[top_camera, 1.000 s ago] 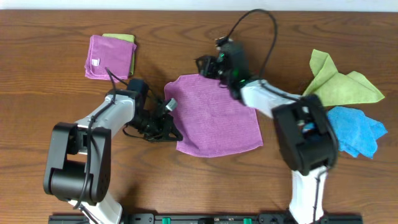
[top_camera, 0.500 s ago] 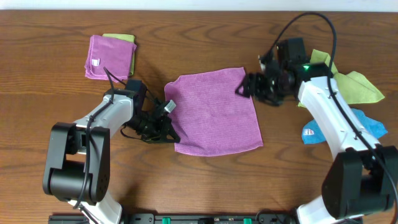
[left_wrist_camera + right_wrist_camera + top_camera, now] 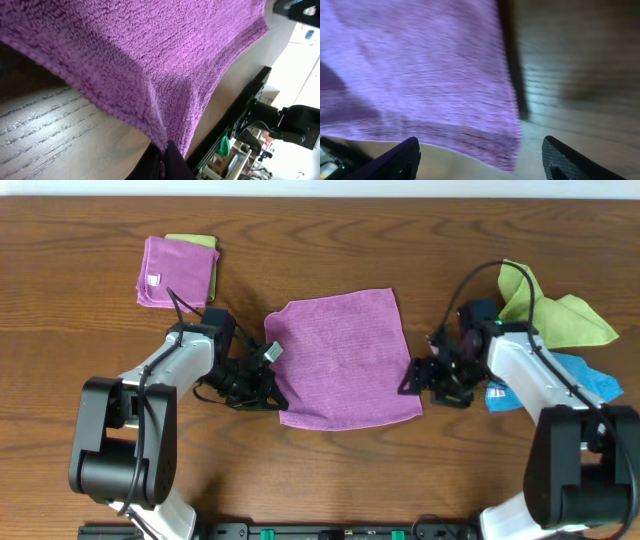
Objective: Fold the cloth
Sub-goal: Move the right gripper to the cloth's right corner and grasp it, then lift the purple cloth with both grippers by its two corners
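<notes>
Overhead shows left gripper (image 3: 270, 394) clenched on the lower-left corner of the purple cloth (image 3: 345, 360), right gripper (image 3: 411, 376) spread open just beside its right edge on the tabletop (image 3: 320, 480)

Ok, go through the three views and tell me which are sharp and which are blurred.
Overhead: sharp and evenly lit, purple cloth crisp. Left wrist: cloth weave in close focus, far background overexposed. Right wrist: smeared throughout, cloth and table grain both soft.
</notes>
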Controlling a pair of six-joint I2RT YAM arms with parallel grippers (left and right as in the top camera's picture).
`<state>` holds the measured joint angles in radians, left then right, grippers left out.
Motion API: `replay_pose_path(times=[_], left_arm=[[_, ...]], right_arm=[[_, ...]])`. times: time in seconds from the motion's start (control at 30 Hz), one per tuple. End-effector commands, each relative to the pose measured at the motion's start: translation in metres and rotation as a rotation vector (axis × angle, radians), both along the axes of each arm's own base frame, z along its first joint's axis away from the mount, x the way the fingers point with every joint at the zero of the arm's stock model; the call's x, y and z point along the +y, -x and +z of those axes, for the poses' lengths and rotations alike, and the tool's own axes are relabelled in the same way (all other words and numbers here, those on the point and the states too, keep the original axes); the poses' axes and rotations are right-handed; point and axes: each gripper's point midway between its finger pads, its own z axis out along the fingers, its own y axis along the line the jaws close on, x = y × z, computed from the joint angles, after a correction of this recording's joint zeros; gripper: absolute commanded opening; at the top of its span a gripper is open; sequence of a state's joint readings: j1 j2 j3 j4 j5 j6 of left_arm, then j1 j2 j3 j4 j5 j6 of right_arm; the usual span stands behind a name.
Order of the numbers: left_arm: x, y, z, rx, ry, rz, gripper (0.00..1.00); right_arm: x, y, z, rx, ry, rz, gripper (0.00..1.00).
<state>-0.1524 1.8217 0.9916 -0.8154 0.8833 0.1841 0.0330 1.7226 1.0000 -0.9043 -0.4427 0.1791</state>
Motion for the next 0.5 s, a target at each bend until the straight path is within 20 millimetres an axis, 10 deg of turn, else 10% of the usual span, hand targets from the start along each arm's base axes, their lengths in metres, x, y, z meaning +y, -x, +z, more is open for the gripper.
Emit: replay_pose_path(times=[0.0, 0.47], left_arm=[[0.002, 0.002, -0.002, 0.001, -0.004, -0.008, 0.06], [-0.004, 0.001, 0.005, 0.008, 0.043, 0.001, 0.06]], right_arm=[[-0.009, 0.005, -0.009, 0.004, -0.003, -0.034, 0.78], [0.014, 0.013, -0.032, -0.003, -0.113, -0.123, 0.58]])
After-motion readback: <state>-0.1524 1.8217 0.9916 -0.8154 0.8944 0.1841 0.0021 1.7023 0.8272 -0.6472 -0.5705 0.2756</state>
